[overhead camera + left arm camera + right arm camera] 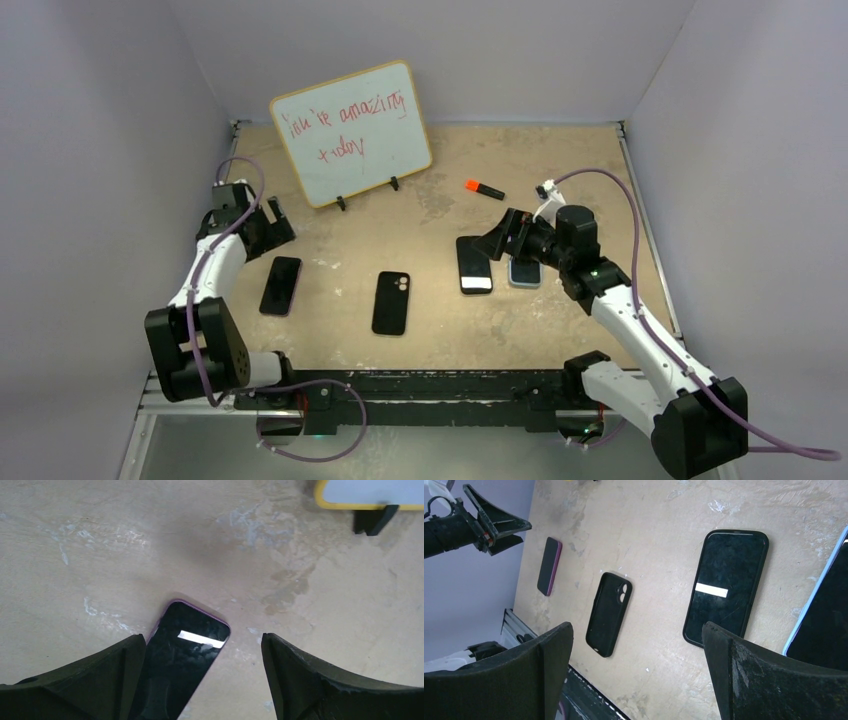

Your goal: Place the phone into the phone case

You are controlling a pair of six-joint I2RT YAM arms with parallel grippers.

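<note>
A phone with a purple rim [280, 285] lies screen up at the table's left. In the left wrist view this purple-rimmed phone [187, 655] rests flat on the table below my left gripper [201, 639], nearer the left finger; the gripper is open and holds nothing. A black phone case [391, 302] lies in the middle with its camera cut-out showing, and the right wrist view shows the black case [608, 614] too. My right gripper [638, 627] hangs open and empty above the table, over toward the right side [510, 240].
A phone in a black case [474, 264] and a blue-edged phone [524, 272] lie side by side under the right arm. A whiteboard [350, 130] stands at the back, with an orange marker [484, 188] to its right. Walls close in the table.
</note>
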